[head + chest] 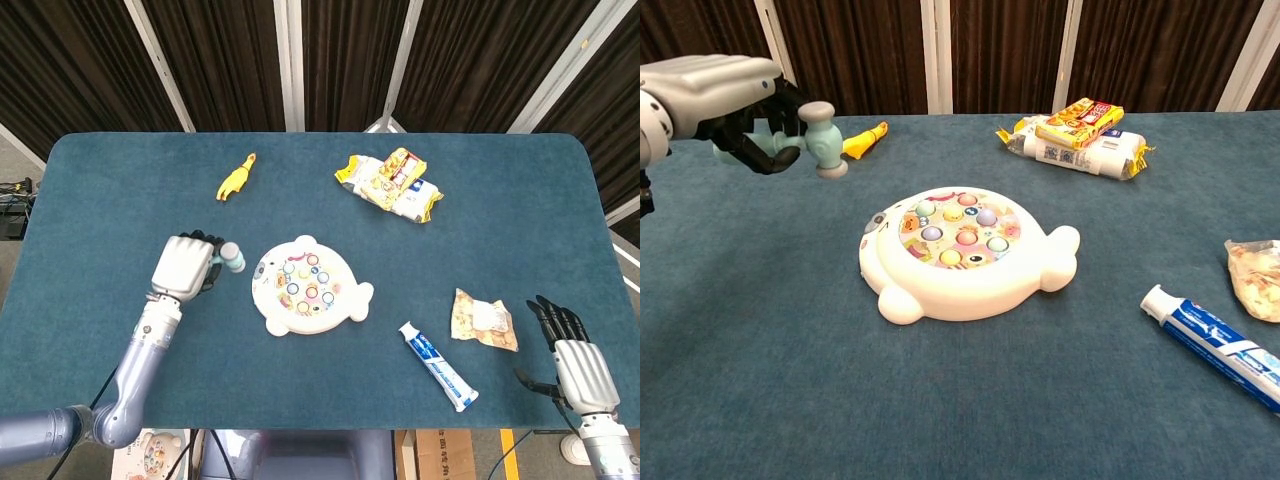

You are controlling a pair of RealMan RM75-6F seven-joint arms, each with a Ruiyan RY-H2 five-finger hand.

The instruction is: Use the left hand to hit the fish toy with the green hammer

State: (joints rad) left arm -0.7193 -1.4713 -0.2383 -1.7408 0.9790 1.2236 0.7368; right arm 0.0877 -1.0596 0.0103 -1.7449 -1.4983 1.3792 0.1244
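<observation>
Left hand (725,95) is gripping the green hammer (812,140) by its handle, fingers wrapped tight, head pointing out toward the toy and hanging clear above the table (100,200). The fish toy (308,286) is lying at about 4 o'clock from the hammer head in the head view, close by, its long axis running 10-to-4 o'clock. Right hand (578,362) is resting well apart at the table's near right edge, fingers extended and holding nothing.
</observation>
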